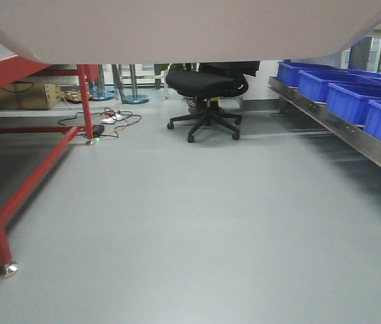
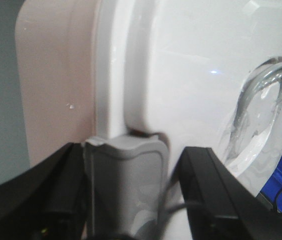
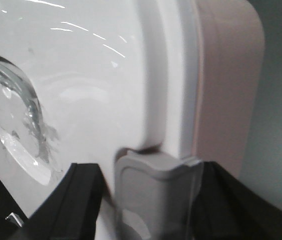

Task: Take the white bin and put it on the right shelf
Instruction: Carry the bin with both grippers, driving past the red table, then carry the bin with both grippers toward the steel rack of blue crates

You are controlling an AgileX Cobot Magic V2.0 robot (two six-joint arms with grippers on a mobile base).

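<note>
Transport step: I hold the white bin (image 1: 177, 27) aloft, left of the right shelf (image 1: 325, 121), with left jaws and right jaws each clamped on one of its grey latches (image 2: 126, 175); next, I judge, a turn toward that shelf, seeking room among its blue crates (image 1: 352, 101).

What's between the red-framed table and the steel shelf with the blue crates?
Front view: mostly bare grey floor between the red-framed table and the right shelf. Farther back stands a black office chair, with cables and a power strip by the table.
</note>
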